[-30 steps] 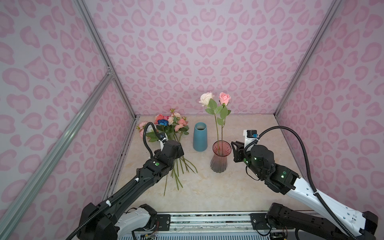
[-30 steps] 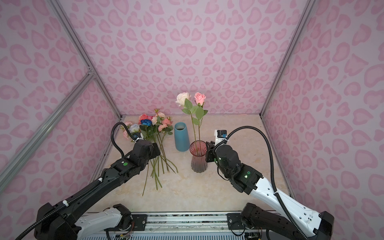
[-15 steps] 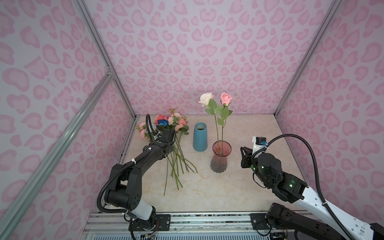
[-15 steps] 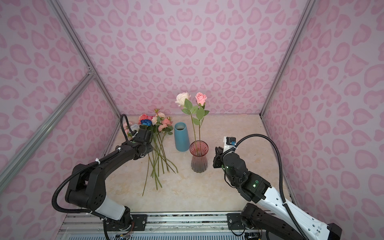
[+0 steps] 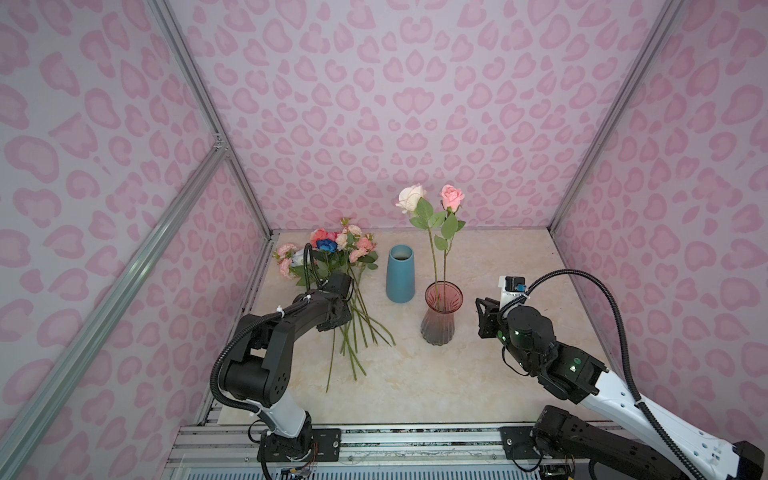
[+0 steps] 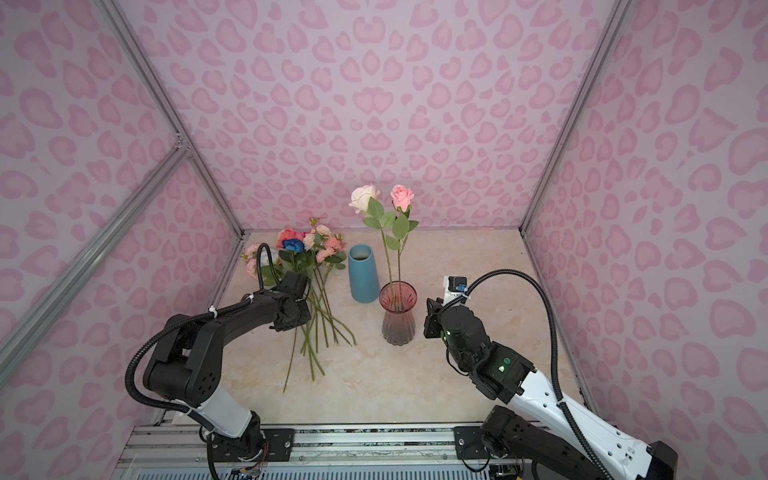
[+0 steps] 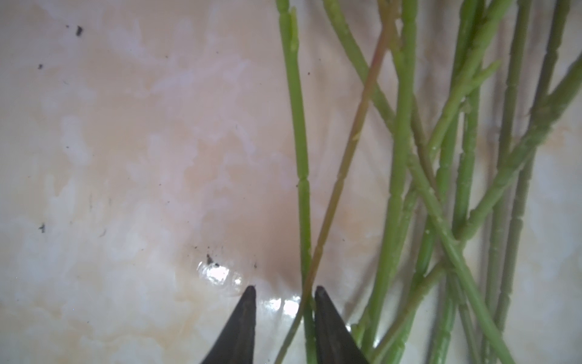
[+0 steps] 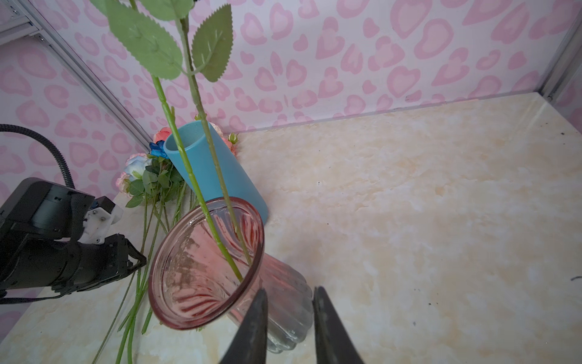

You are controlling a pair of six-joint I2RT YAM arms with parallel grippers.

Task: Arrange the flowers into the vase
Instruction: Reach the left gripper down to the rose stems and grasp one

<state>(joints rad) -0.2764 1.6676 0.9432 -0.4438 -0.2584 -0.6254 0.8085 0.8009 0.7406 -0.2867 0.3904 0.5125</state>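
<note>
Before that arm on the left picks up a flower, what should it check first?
1. Just one stem inside the left tool: not ok, two stems cross there.
2. Its grip closed on a stem: not ok, jaws apart.
3. Upright pink glass vase with room: ok, only two roses inside.
4. Vase clear of the right tool: ok, that tool sits beside, empty.
5. Which bloom those stems carry: cannot tell.
</note>
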